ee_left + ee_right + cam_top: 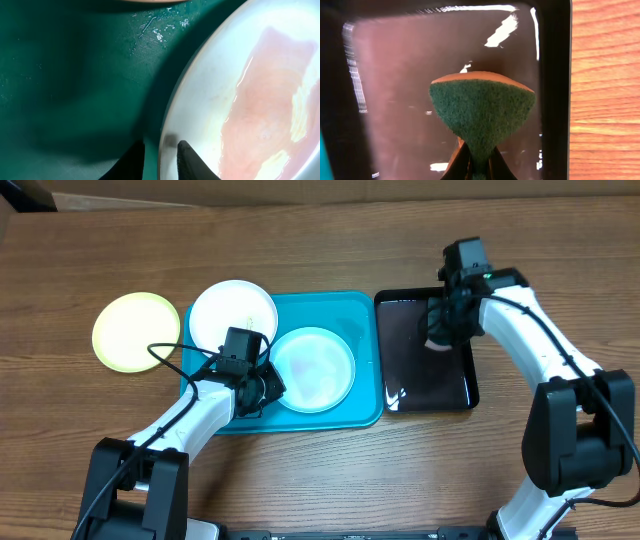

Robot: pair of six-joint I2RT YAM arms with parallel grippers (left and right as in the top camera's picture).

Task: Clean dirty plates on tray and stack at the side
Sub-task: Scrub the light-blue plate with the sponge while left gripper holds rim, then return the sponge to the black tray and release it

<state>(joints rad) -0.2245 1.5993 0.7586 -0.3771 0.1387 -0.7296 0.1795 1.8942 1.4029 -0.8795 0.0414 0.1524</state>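
The turquoise tray [360, 310] holds a pale blue plate [313, 368], and a white plate [233, 313] rests over its far left corner. A lime green plate [135, 332] lies on the table to the left of the tray. My left gripper [262, 385] is at the blue plate's left edge. In the left wrist view its jaws [161, 150] stand slightly apart astride the rim of the wet plate [260, 100], one finger over the tray floor [65, 90]. My right gripper [440, 330] is shut on a green-and-orange sponge [482, 112].
A glossy black tray [430, 380] lies right of the turquoise one, under the right gripper and sponge. In the right wrist view its wet floor [395, 75] shines, and bare wooden table [605, 90] lies beyond its right rim.
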